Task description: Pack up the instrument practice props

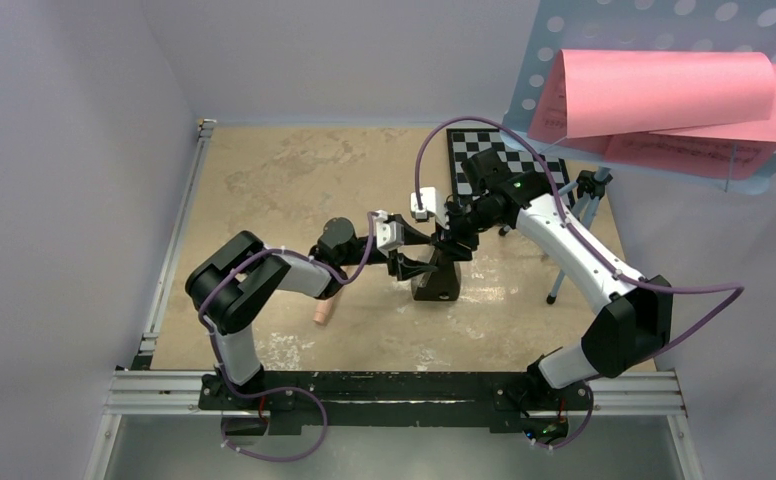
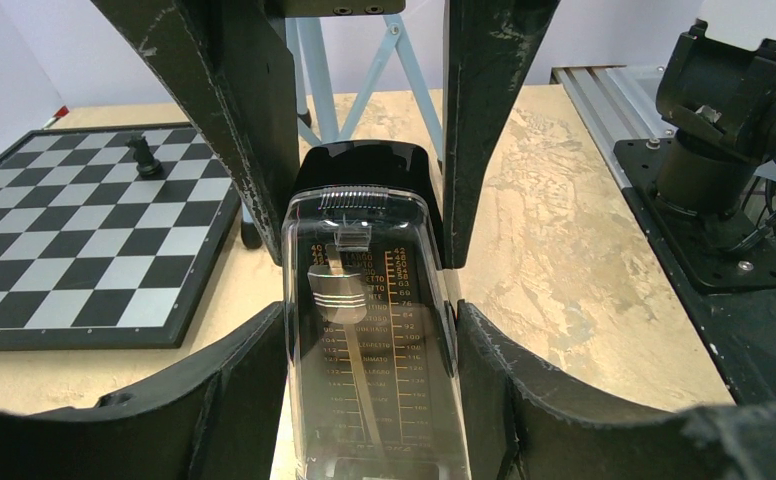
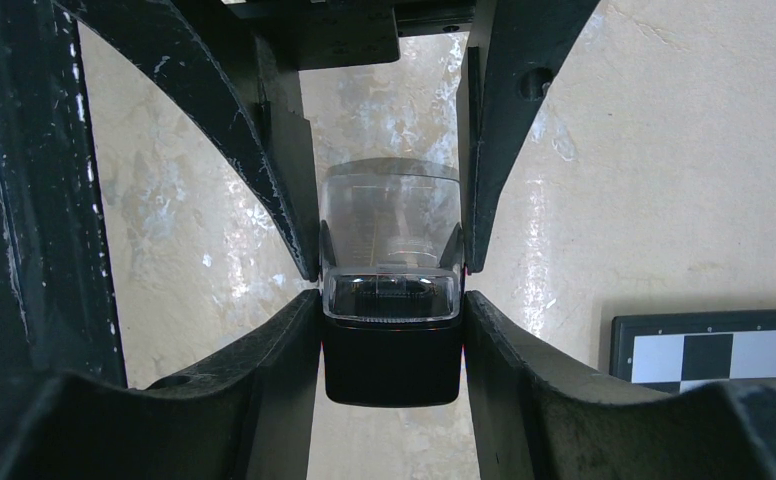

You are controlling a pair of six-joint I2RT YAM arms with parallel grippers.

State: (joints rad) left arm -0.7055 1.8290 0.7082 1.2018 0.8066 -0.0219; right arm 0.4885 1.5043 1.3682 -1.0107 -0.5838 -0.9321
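The left gripper (image 2: pixel 369 255) is closed on both sides of the metronome (image 1: pixel 437 284). The right gripper (image 3: pixel 392 275) grips its top from above. The metronome stands upright near the middle of the table (image 1: pixel 264 180). The recorder (image 1: pixel 323 314) lies toward the near edge, partly hidden under the left arm. The music stand (image 1: pixel 654 30), with the pink pages (image 1: pixel 664 90) on it, is at the right edge.

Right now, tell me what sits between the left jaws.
The metronome, gripped on both sides; the left wrist view shows it.
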